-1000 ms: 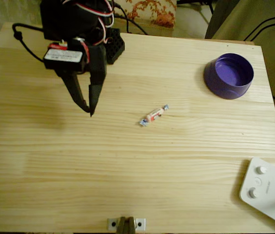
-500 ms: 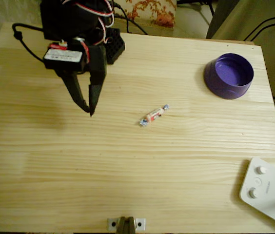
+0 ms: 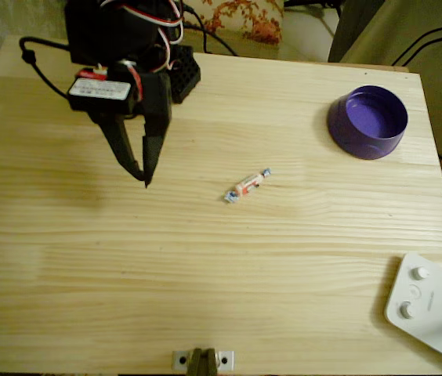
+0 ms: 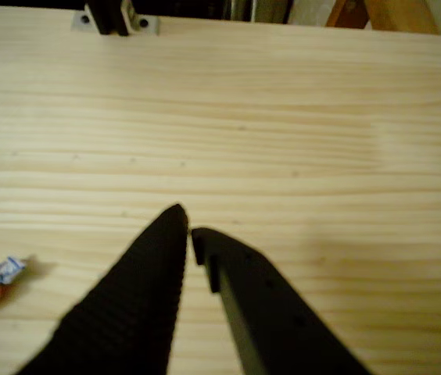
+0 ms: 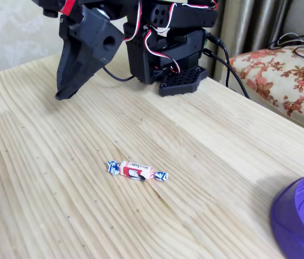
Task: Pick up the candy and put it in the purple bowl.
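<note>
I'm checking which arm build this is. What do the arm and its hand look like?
The arm is all black, with red, white and black servo wires looped over its joints and a thick black cable at its base. A white label sits on the wrist. The hand has two black, tapering, pointed fingers, one ridged on its surface.

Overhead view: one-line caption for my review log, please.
Black two-finger gripper, jaws nearly closed and empty, left of the small wrapped candy on the pale wooden table; round purple plastic bowl at upper right.
</note>
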